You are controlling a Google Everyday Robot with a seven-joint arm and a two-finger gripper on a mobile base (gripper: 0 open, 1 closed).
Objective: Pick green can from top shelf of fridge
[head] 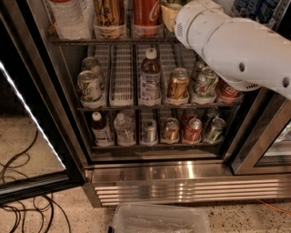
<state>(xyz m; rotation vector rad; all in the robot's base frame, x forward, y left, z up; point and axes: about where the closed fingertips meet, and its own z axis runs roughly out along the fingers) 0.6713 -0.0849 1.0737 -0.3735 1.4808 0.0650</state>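
**Arm up at the top shelf, green can beside its end**

The brown bottle (150, 77) with the white cap, standing mid-row on the middle rack, serves as the marker for everything else. Around it stands the fridge (150, 173), its steel base running below the bottle and its dark interior filled with racks of cans and bottles. The white arm (236, 50) comes in from the right of the bottle and slants up and leftward, so its rounded end sits above and slightly right of the bottle's cap. The open door (41, 182) hangs well to the left of the bottle, with a bright strip along its edge. A clear plastic bin (159, 220) lies on the floor straight below the bottle, in front of the steel base. Dark cables (18, 200) sprawl on the floor to the lower left.

The top shelf (91, 41) runs directly above the bottle. On it, from upper left, stand a clear bottle (68, 16), a gold can (109, 13) and a red cola can (146, 11), the last straight above the bottle. The green can (170, 11) is on this shelf too, above and just right of the bottle. It sits between the red cola can and the arm's end, and the gripper's pale finger shows there. The gripper lies behind the arm's end, by the green can, and whether it is open or closed cannot be told.
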